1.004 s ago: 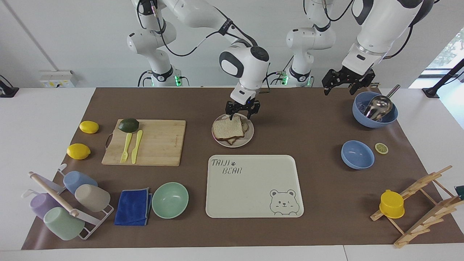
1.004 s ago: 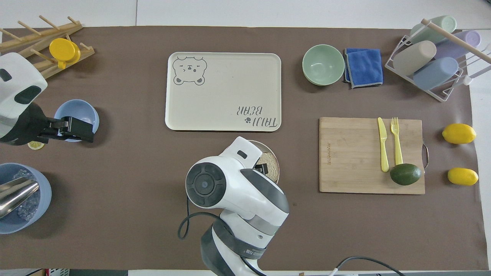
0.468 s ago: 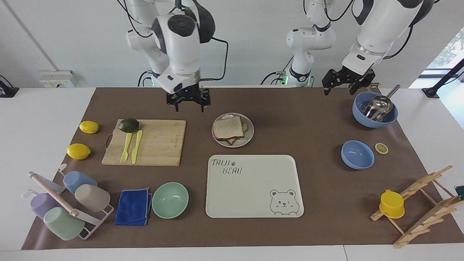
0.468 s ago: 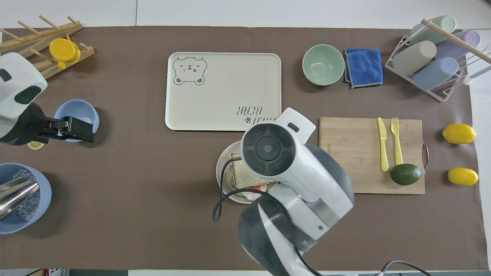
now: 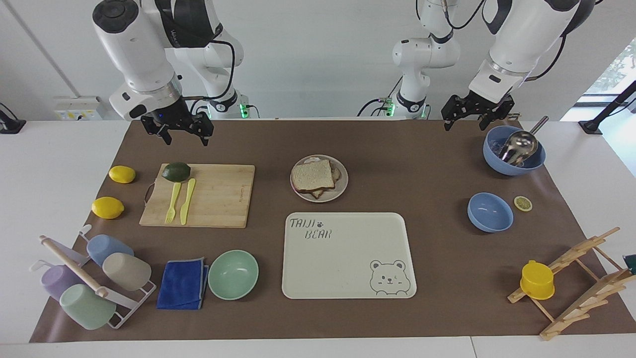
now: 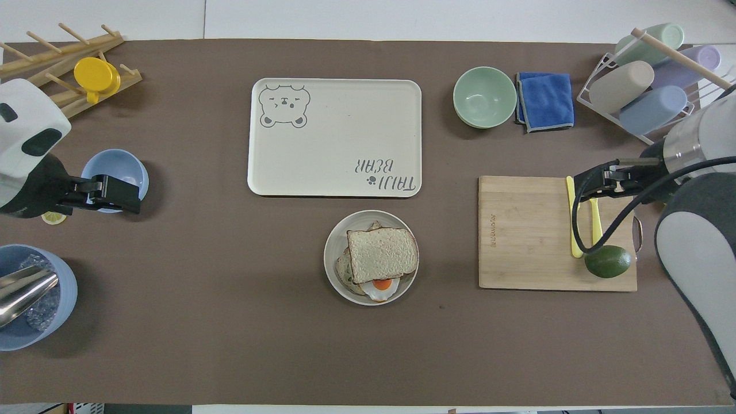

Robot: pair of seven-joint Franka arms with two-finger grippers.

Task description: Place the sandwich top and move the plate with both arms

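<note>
Altogether one sandwich top (image 6: pixel 382 254) on one plate (image 6: pixel 333 253) (egg peeking out), left pincer (image 5: pixel 469 116) released, right pincer (image 5: pixel 179 130) released.

Sandwich top (image 6: pixel 382 255) flat atop egg slice, apparently slightly askew, on plate (image 6: pixel 334 253), mid-table.

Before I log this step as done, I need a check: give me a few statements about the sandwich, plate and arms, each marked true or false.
1. The sandwich top lies on the stack on the plate. True.
2. The plate sits on the bear-printed tray. False: it is on the mat, nearer the robots.
3. The right gripper holds the bread. False: it is empty, up over the mat.
4. The left gripper hangs with jaws open. True.
</note>
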